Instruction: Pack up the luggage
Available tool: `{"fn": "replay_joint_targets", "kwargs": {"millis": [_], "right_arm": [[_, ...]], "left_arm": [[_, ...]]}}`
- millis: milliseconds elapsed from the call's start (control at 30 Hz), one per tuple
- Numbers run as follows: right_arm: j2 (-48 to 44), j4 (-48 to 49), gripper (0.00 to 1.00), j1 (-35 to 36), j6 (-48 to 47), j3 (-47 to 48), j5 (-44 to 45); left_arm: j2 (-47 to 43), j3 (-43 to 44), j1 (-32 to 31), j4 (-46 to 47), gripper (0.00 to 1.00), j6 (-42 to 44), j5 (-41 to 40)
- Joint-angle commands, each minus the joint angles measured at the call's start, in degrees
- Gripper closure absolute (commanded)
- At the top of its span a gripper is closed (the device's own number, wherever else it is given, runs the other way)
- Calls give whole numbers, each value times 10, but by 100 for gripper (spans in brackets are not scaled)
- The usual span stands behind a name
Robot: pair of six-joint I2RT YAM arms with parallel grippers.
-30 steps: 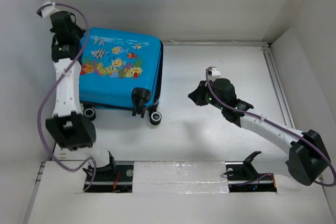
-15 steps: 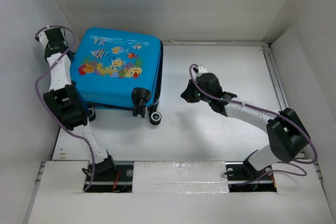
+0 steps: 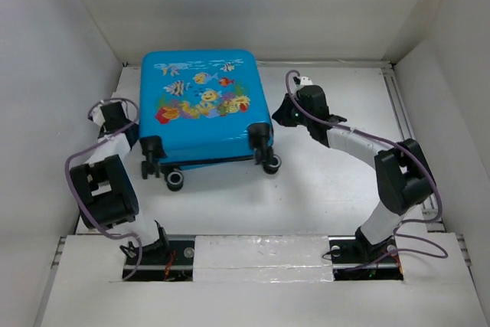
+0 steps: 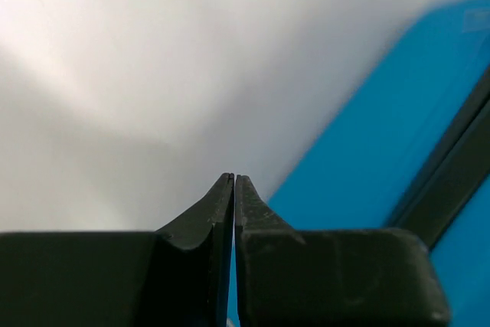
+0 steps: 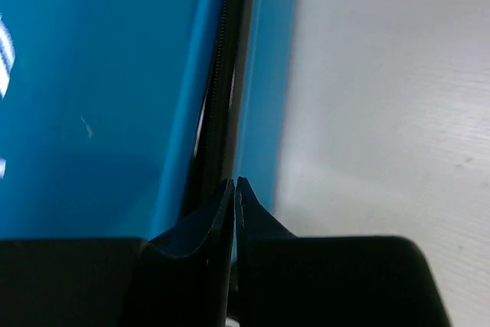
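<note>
Left of centre on the desk (image 3: 344, 181) lies the luggage (image 3: 203, 112), flat on one shell with its fish-and-coral print facing up and its black wheels (image 3: 175, 180) turned toward the near edge. The two shells are together, so the case is closed.

Left side: the left fingers (image 4: 207, 212) sit low beside the left flank of the case, near its near-left corner. In the left wrist view they are pressed tip to tip with nothing between them. Blue shell and a dark seam fill the right of that view, close by. Whether the tips touch the shell cannot be told.

Right side: the right fingers (image 5: 203, 216) are at the right flank, near the near-right corner. They too are closed tip to tip and hold nothing. In the right wrist view their tips point straight along the dark seam (image 5: 222, 74) that runs between the two blue shells. Contact with it cannot be confirmed.

Step in hand, as judged: the case is bracketed from both sides and squared up on the desk, a preparation for opening it; packing proper has not begun. What is to go inside cannot be seen in any view.

Next move, as judged: it calls for one set of fingers to open and find a purchase on the seam or its fastening while the other steadies the glossy shell. The shell is likely to slide or roll on its wheels if it is pushed from one side only.
</note>
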Motion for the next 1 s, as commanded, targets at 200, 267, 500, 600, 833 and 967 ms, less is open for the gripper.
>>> {"fn": "replay_joint_targets", "kwargs": {"millis": [200,267,500,600,833,967], "right_arm": [[69,-51,79,-70,-50,124,-66],[69,-72,78,-90,-58,151,-66],[-45,-91,57,-165,-37,126,11],[-116,-110,44,-173,-30,103,74],[-301,-65,98,-109,2,-94,139],[-399,-69,100,-40,7,-206,200]], "left_arm": [[-202,-191,-254,8,100,-121,92],[-255,-217,-262,-12,100,-136,74],[-590,-233,-262,-82,40,-143,-174],[-618,-219,-262,-16,36,-130,-200],[-281,-17,-247,79,43,-123,-149],[-58,217,-188,-11,45,-73,-56]]}}
